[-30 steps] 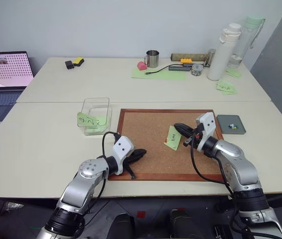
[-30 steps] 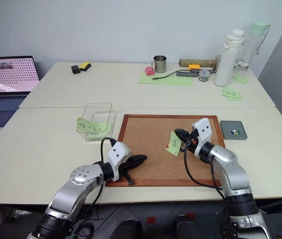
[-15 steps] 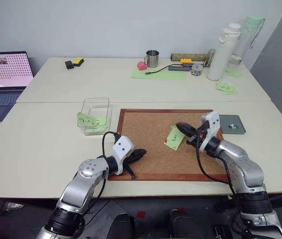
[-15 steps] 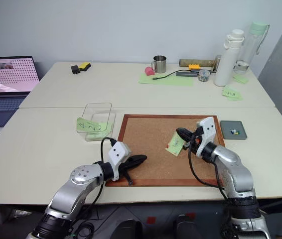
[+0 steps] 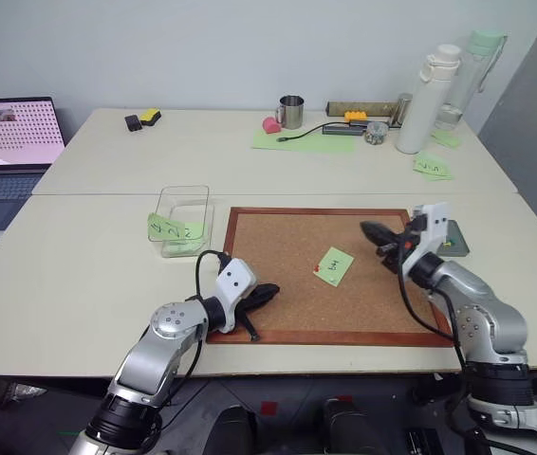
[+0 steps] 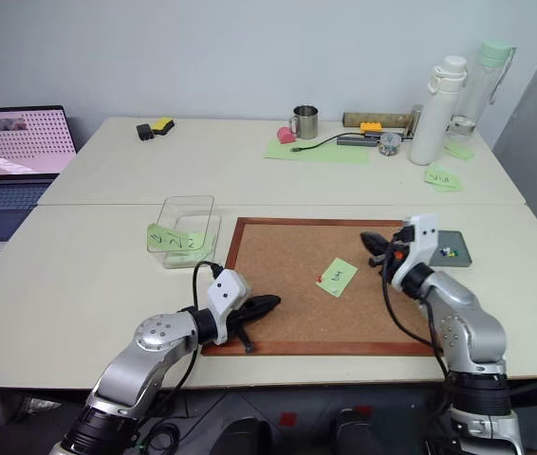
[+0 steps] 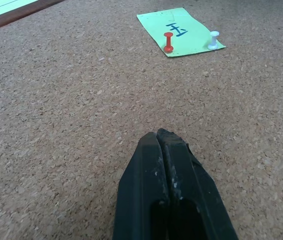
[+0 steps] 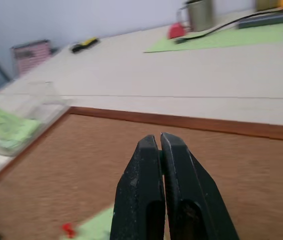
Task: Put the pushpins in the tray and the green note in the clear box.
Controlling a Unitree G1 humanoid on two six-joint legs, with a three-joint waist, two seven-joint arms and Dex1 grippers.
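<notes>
Since the earlier frames our right tool [image 5: 375,230] has swung away from the small light-green square sticky note [image 5: 333,266] toward the small flat dark-grey square tray [image 6: 457,248] at the corkboard's [image 5: 278,248] right edge. We judge it is carrying a pushpin there, but its fingers are pressed together and we cannot make out anything between them. The note lies flat on the wood-framed corkboard, well apart from the small transparent plastic box [image 5: 182,216] on the bench [image 5: 79,256] to the left. A red-headed pushpin [image 7: 168,42] and a white one [image 7: 213,39] stand in the note, presumably pinning it. Our left tool [image 5: 270,292] is held closed and empty just above the cork. Small specks show in the tray, too small to identify; our right arm partly hides it.
</notes>
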